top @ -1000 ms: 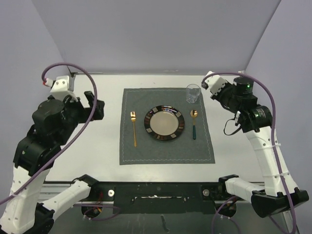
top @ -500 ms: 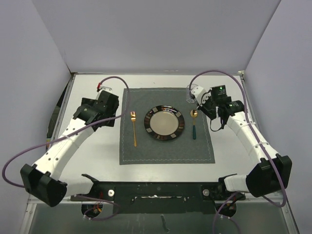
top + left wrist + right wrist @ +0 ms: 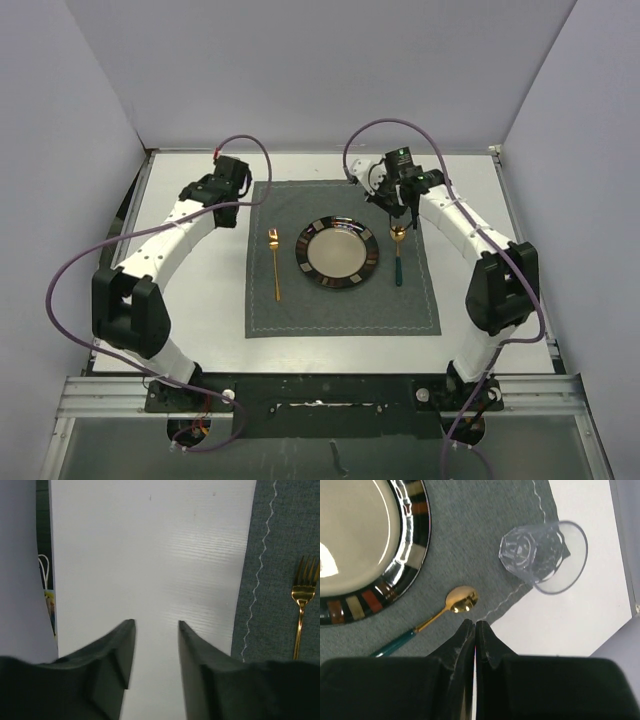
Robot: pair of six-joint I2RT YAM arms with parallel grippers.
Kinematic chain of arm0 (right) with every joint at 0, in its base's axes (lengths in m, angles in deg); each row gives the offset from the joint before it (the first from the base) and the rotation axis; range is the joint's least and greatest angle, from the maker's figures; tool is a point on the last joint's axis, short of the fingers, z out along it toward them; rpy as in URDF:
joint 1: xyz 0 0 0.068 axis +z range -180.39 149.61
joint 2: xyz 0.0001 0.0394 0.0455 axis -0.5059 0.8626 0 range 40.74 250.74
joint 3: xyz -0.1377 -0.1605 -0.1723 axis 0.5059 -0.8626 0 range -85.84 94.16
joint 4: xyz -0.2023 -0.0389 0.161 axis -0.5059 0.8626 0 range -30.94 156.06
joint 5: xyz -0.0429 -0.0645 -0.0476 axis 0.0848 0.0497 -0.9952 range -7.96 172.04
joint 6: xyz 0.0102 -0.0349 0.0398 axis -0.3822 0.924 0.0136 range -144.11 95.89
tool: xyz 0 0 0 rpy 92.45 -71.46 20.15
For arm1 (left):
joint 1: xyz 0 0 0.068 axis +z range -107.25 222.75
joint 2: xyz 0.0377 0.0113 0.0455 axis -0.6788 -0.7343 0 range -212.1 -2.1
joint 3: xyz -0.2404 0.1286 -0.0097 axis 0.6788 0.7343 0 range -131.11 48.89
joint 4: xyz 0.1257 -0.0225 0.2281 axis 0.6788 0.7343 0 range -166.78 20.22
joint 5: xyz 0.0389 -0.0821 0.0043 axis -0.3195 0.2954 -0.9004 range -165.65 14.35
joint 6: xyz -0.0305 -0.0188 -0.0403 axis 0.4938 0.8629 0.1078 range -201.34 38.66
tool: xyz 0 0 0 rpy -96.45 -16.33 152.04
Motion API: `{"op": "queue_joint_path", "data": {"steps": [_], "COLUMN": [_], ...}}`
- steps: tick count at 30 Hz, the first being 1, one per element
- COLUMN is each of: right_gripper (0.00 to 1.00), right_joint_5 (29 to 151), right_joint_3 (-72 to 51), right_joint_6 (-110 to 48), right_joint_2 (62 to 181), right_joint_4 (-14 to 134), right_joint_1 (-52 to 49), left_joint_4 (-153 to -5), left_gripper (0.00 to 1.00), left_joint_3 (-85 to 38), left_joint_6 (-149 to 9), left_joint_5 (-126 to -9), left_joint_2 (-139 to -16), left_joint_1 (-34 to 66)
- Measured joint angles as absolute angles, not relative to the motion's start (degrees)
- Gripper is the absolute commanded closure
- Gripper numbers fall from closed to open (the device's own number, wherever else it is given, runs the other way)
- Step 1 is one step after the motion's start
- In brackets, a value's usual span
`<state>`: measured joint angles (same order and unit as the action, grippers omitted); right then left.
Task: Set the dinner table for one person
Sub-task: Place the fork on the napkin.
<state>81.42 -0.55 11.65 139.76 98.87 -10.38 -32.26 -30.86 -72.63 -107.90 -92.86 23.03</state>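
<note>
On the white dinner table [image 3: 215, 310] lies a dark grey placemat [image 3: 340, 310]. On it stand a dark-rimmed plate [image 3: 337, 252], a gold fork [image 3: 274, 262] to its left and a gold spoon [image 3: 398, 255] with a teal handle to its right. A clear glass [image 3: 542, 555] stands at the mat's far right corner, hidden under the arm in the top view. My left gripper [image 3: 156, 622] hovers over bare table left of the mat, jaws a little apart and empty. My right gripper [image 3: 475, 624] is shut on nothing, above the mat's edge between spoon and glass.
Grey walls close in the table at the back and both sides. A dark gap runs along the table's left edge [image 3: 42, 555]. The black mounting rail [image 3: 320, 385] crosses the near edge.
Both arms have stretched from their folded poses out toward the mat's far corners. The left jaws have narrowed from wide open. The right gripper now covers the glass in the top view.
</note>
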Motion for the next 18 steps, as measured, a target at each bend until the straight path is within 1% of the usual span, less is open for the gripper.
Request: {"op": "queue_joint_path", "data": {"steps": [1,2,3,4,5,6,7,8,9,12,13,17,18], "right_gripper": [1.00,1.00,0.96,0.74,0.56,0.45,0.35,0.24,0.16,0.03,0.01,0.02,0.02], "right_joint_5": [81.3,81.2,81.1,80.7,80.0,79.3,78.4,77.7,77.5,77.7,77.7,77.7,77.7], "right_joint_3": [1.3,2.8,3.9,4.7,5.6,6.7,7.8,8.8,10.4,14.9,15.8,17.4,17.5], "right_joint_6": [11.4,11.2,10.9,10.5,10.1,9.4,8.8,7.9,7.0,4.4,4.0,3.5,3.4], "right_joint_2": [141.4,142.8,143.8,144.5,145.1,145.6,146.1,146.5,147.1,148.5,148.8,150.2,150.6], "right_joint_4": [99.3,99.6,100.0,100.4,100.8,101.2,101.4,101.7,102.1,102.9,102.9,103.9,104.0], "right_joint_1": [-9.7,-9.3,-9.2,-9.4,-9.8,-10.2,-10.8,-11.4,-12.2,-15.1,-15.8,-17.6,-17.5], "left_joint_4": [-32.3,-32.5,-32.7,-33.0,-33.6,-34.0,-34.4,-34.7,-34.8,-35.3,-35.5,-36.8,-37.1], "left_gripper": [0.46,0.45,0.47,0.52,0.53,0.47,0.34,0.13,0.04,0.02,0.02,0.02,0.06], "left_joint_3": [-30.8,-30.8,-30.7,-30.7,-30.8,-30.9,-31.0,-31.0,-31.1,-31.7,-31.8,-31.8,-31.8], "left_joint_6": [-72.5,-72.4,-72.0,-71.8,-71.7,-71.6,-71.8,-72.0,-72.0,-72.0,-72.0,-72.2,-72.2], "left_joint_5": [-107.4,-106.7,-106.0,-105.4,-104.6,-103.9,-103.0,-102.2,-101.1,-98.5,-97.8,-96.5,-96.3], "left_joint_2": [-94.0,-94.8,-95.1,-95.2,-95.1,-95.2,-95.2,-95.2,-95.2,-95.1,-95.1,-95.1,-95.1], "left_joint_1": [23.2,23.3,23.4,23.6,23.8,24.1,24.6,25.1,25.9,28.2,28.8,30.6,30.8]}}
